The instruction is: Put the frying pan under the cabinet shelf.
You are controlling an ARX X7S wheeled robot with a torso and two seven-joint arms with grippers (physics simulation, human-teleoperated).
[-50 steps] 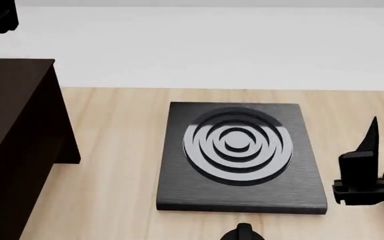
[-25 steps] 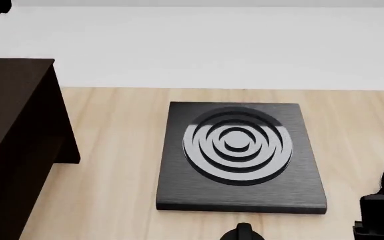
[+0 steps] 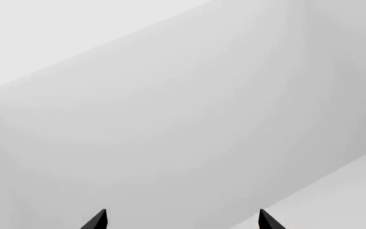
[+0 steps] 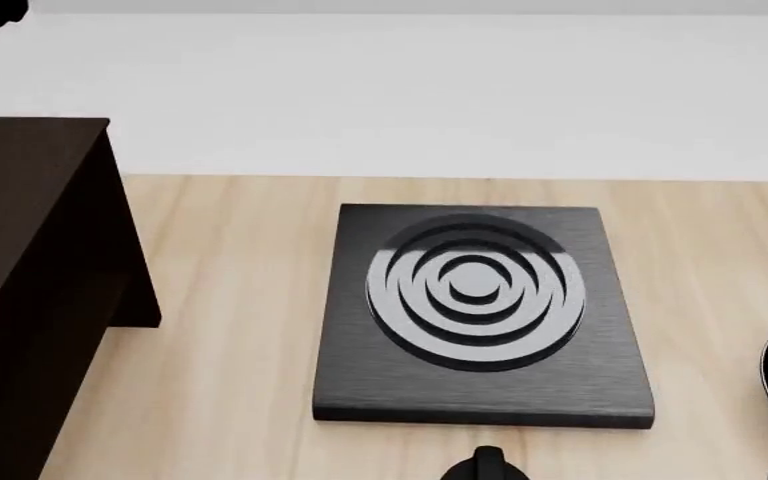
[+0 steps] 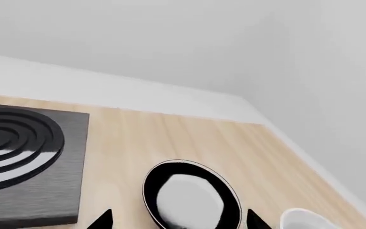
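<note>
Your right gripper [image 5: 179,220] is spread above the pan [image 5: 191,196]; left gripper [image 3: 181,220] spread, facing blank wall. No legible writing on the cabinet [image 4: 24,290].

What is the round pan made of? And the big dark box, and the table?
The frying pan looks like black metal with a glossy pale grey inside and a thin light rim, though a render leaves that open. The cabinet shelf looks like very dark brown, matte wood, but no grain shows. The table looks like light wood, with faint lengthwise grain lines.
</note>
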